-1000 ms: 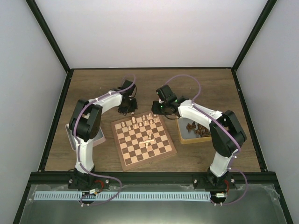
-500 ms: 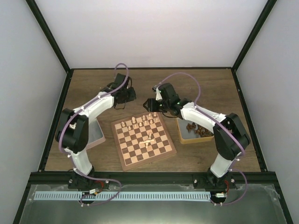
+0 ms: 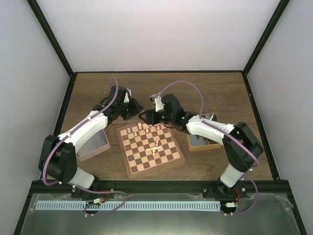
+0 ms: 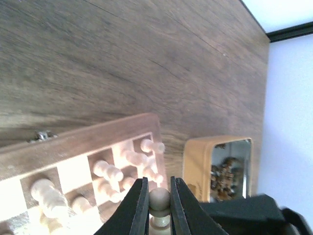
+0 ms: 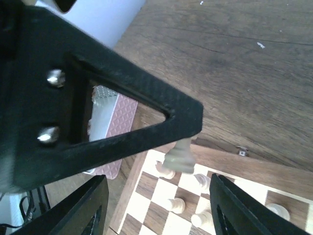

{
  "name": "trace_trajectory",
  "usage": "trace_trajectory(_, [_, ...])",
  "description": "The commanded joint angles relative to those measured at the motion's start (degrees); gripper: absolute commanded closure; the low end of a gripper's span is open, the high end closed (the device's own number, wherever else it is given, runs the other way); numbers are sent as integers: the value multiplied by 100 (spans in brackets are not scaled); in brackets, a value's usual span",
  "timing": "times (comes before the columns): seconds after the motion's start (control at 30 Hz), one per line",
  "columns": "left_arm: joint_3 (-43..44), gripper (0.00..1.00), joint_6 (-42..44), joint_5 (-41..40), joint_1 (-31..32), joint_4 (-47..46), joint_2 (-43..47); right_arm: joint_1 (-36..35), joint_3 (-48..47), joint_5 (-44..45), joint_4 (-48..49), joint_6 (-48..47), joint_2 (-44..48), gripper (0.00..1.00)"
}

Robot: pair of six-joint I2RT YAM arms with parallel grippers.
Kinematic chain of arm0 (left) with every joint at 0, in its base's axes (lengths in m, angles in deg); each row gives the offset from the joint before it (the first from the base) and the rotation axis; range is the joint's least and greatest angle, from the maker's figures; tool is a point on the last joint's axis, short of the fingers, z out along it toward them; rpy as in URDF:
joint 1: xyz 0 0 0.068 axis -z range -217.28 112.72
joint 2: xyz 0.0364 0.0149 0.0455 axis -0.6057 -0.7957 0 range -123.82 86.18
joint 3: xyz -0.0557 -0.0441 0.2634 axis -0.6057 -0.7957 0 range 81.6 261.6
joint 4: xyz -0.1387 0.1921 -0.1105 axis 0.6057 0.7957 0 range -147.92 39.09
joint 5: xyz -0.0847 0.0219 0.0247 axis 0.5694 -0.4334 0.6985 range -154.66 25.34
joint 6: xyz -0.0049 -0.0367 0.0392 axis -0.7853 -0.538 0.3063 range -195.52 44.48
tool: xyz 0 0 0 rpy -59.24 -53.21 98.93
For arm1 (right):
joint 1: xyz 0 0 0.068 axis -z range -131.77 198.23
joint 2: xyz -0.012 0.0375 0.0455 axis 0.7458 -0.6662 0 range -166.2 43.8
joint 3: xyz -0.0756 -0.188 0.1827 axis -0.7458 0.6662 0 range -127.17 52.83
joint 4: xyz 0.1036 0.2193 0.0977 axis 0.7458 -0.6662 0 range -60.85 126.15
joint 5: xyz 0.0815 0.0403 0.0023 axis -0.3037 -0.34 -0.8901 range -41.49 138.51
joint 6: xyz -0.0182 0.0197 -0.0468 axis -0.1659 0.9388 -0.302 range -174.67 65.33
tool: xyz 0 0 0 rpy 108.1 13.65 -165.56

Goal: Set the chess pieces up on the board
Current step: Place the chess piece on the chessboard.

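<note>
wooden board (image 3: pixel 146 172) lies mid-table, cream chess pieces (image 3: pixel 141 127) filling only part of its 12 o'clock rows, a stray pair mid-board. the dark set looks unplaced, heaped in the tin (image 4: pixel 227 166) at 3 o'clock. the left gripper (image 4: pixel 159 196) pinches one cream piece (image 4: pixel 159 199) above that 12 o'clock edge, the right gripper (image 5: pixel 157 182) spread wide and empty; well under half done, i judge.

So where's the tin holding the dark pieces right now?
In the top view the tin sits on the table just right of the board, partly under the right arm. The left wrist view shows it beyond the board's corner.
</note>
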Motion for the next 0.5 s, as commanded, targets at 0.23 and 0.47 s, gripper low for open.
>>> trace_trajectory(0.23, [-563, 96, -540, 720, 65, -286, 673, -145, 152, 233, 556, -15, 210, 61])
trace_trajectory(0.47, [-846, 93, -611, 860, 109, -474, 978, -163, 355, 253, 621, -321, 416, 86])
